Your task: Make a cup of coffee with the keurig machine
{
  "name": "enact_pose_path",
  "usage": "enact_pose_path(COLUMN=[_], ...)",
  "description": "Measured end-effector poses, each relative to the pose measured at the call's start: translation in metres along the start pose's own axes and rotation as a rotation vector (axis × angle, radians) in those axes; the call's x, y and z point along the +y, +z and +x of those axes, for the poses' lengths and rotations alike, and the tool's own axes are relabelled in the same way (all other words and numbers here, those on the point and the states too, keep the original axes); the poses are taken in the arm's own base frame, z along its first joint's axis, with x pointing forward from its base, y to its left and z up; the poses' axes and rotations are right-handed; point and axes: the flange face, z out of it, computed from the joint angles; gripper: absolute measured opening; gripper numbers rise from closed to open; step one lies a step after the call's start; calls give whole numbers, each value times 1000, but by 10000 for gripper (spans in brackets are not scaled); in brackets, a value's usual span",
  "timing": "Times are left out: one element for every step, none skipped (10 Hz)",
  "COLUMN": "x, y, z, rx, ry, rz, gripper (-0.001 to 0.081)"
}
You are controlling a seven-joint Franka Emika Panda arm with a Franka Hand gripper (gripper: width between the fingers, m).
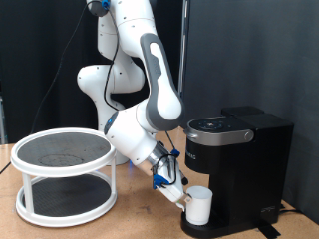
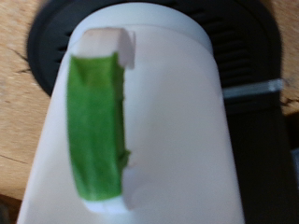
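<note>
Exterior view first: the white Franka arm point(image 1: 140, 70) rises from behind the table, bends at a high elbow and slopes steeply down toward the boxy matte-black Keurig machine point(image 1: 234, 169), its wrist tilted so the hand points at the foot of that machine. The two-finger gripper point(image 1: 182, 197) sits low, just beside the machine's front, with black cabling bunched at the wrist above it. The plain white ceramic cup point(image 1: 199, 205) stands upright on the machine's round black drip base point(image 1: 199, 229), beneath the silver-trimmed lid point(image 1: 219, 127), and the fingertips are right against the cup on the side away from the machine's body. The fingers are not clamped on the cup but merely beside it; the gripper is wide open.

A round white two-tier stand with dark mesh shelves point(image 1: 65, 174) rests on the wooden table point(image 1: 130, 221), well apart from the machine, on the arm's far side.

Wrist view fills almost wholly with the cup point(image 2: 173, 131), very close, its handle faced with a green strip point(image 2: 96, 126). The dark ribbed drip base point(image 2: 56, 51) curves behind it. No fingers show here.
</note>
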Motion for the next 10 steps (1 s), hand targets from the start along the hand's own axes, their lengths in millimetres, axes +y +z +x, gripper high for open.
enact_pose_path(x=[0, 0, -1, -2, -5, -12, -17, -21, -26, -29], y=[0, -1, -1, -2, -5, -10, -15, -20, -24, -28], z=[0, 0, 1, 2, 5, 12, 20, 29, 37, 42], rx=[12, 15, 16, 15, 9, -11, -34, -42, -32, -26], ry=[9, 8, 9, 12, 25, 51, 69, 78, 83, 84], rz=[-17, -20, -19, -13, 16, 90, 159, 201, 209, 207], gripper=[734, 734, 734, 734, 734, 734, 734, 734, 734, 734])
